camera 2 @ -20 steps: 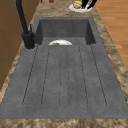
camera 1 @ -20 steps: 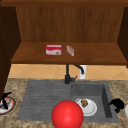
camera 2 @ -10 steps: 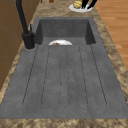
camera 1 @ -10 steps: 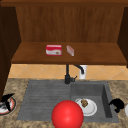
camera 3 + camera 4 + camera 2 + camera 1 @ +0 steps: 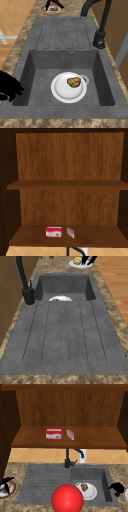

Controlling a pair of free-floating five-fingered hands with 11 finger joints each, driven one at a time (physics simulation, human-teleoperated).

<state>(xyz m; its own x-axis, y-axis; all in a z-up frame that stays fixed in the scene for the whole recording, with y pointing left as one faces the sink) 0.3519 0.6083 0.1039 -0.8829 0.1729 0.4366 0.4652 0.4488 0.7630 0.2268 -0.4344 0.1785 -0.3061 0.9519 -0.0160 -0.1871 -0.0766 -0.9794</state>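
My right hand (image 5: pixel 117 488) hangs over the counter (image 5: pixel 120 470) at the sink's (image 5: pixel 45 484) right rim, fingers curled, holding nothing. Nearest item: a white plate (image 5: pixel 90 492) in the basin to its left, flat on the floor, carrying one brown food lump (image 5: pixel 84 486) off-centre toward the faucet (image 5: pixel 67 459). The lump's long axis runs roughly left to right in the right side view.

My left hand (image 5: pixel 7 484) sits far across the sink, over a red-rimmed plate (image 5: pixel 10 491) on the counter; finger state cannot be told.

A red ball (image 5: pixel 67 498) floats before the front camera, left of the white plate. On the shelf (image 5: pixel 100 440) above: a red box (image 5: pixel 53 433) and a small packet (image 5: pixel 70 434).
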